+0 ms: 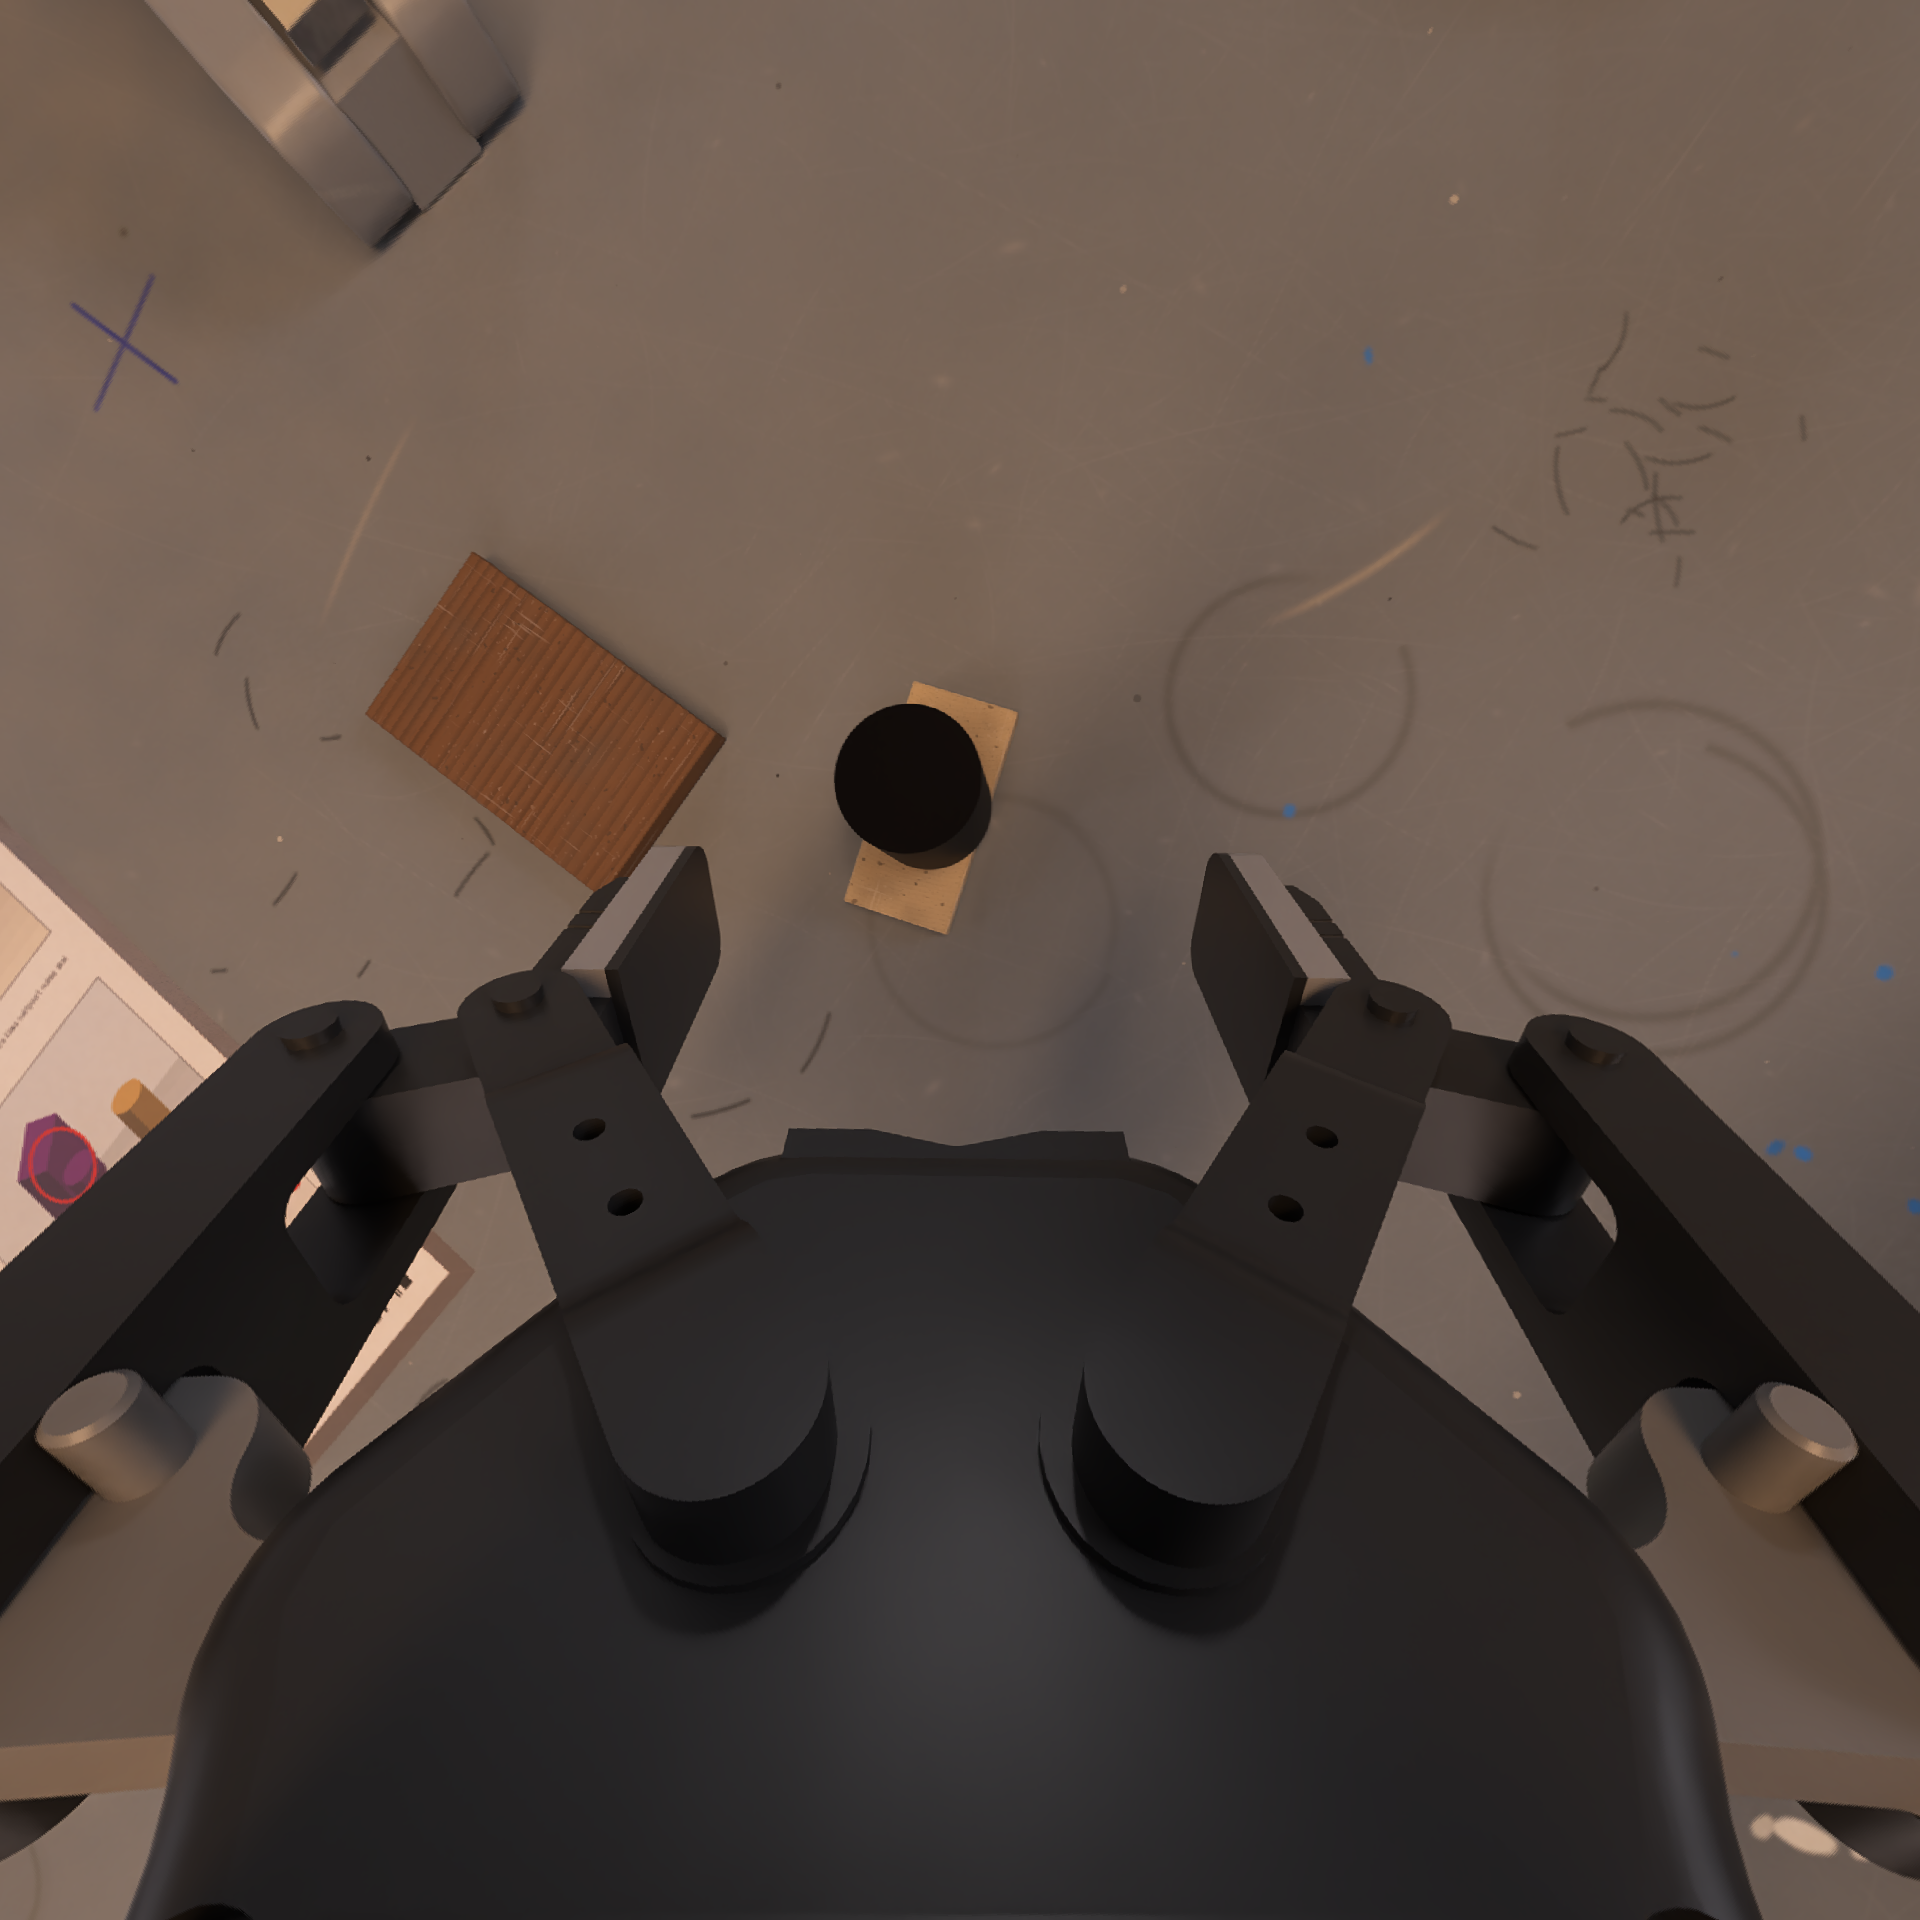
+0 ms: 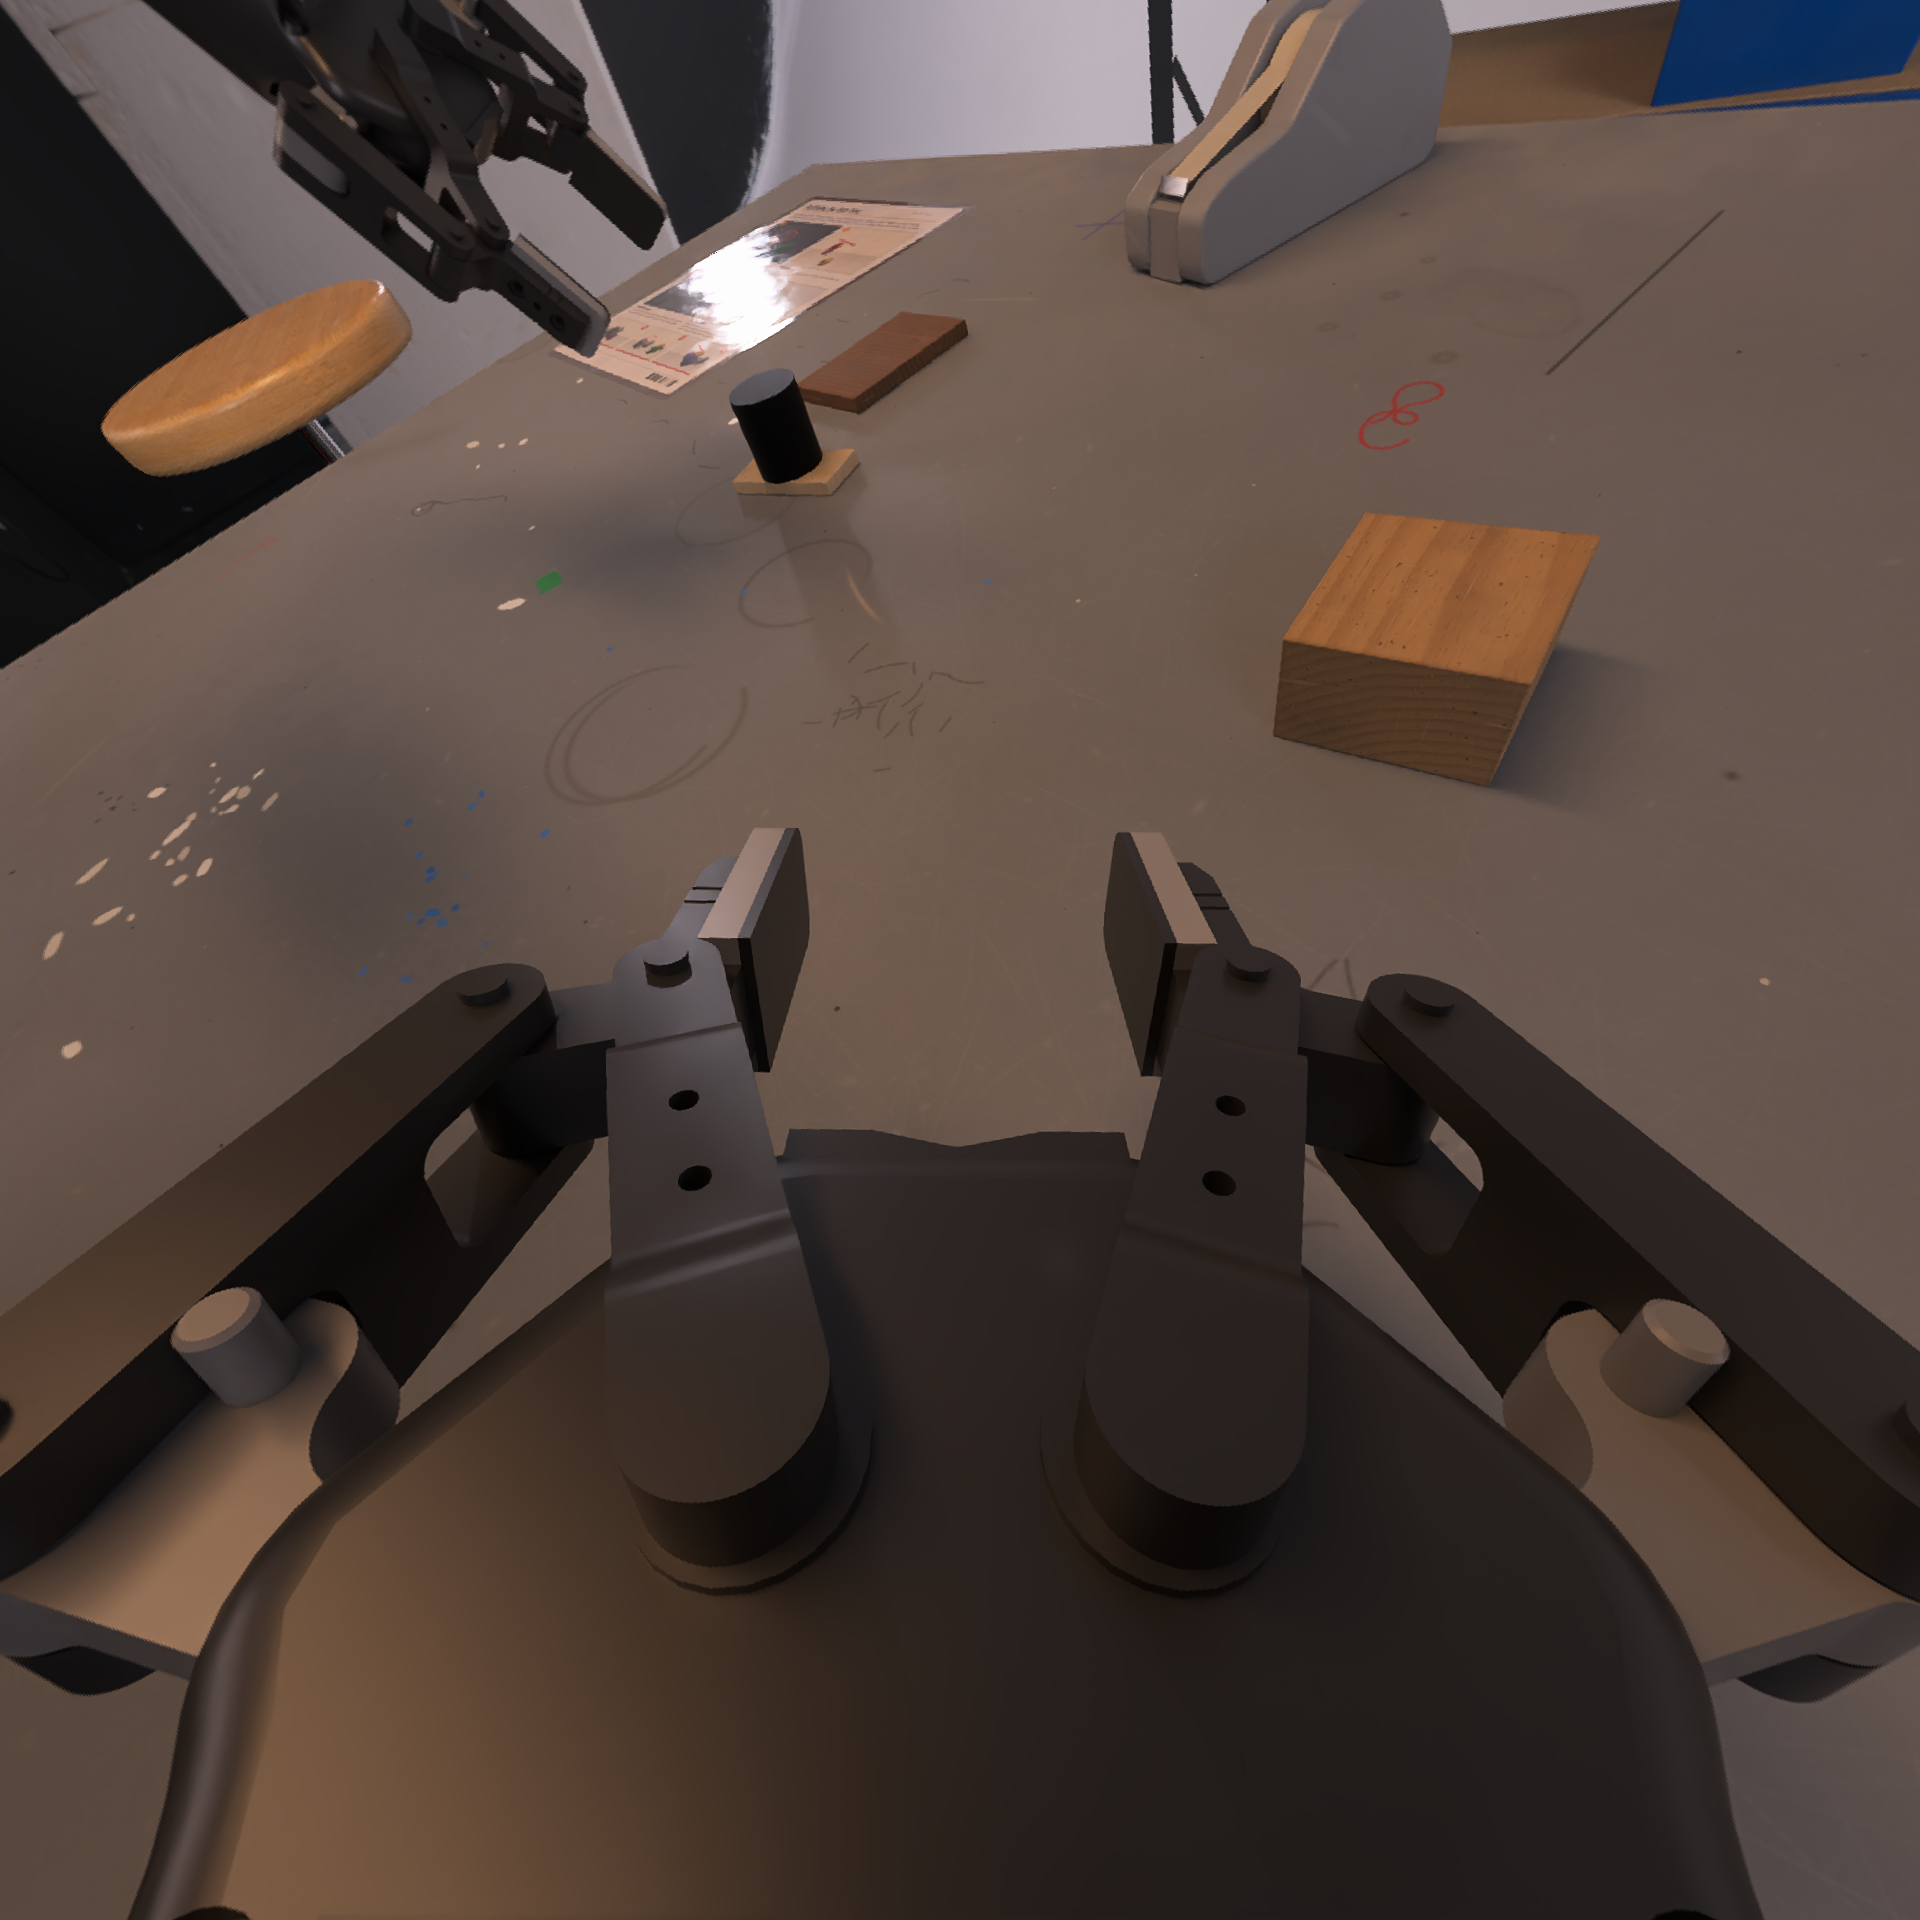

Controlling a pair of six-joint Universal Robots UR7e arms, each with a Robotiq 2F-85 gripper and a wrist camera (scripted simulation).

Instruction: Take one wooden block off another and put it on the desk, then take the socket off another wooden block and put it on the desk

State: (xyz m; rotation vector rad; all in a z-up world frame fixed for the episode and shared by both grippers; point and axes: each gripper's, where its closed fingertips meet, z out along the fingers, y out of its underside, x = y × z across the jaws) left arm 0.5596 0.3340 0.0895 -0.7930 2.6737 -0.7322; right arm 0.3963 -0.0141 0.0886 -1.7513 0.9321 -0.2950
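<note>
Black and upright, the socket (image 1: 911, 777) stands on a thin pale block (image 1: 932, 821) on the grey surface (image 1: 1039, 416), just beyond the left gripper (image 1: 954, 914), whose jaws hang released and empty above it. At ten o'clock from the socket in the left wrist view lies a flat brown block (image 1: 544, 720), apart from it, with a tape dispenser (image 1: 343, 104) far off at eleven o'clock and a printed sheet (image 1: 73, 1039) at eight. Right gripper (image 2: 956, 940) — jaws also spread, holding nothing — hovers low over the surface with a thick wooden block (image 2: 1439, 644) at one o'clock, well apart from the socket.
</note>
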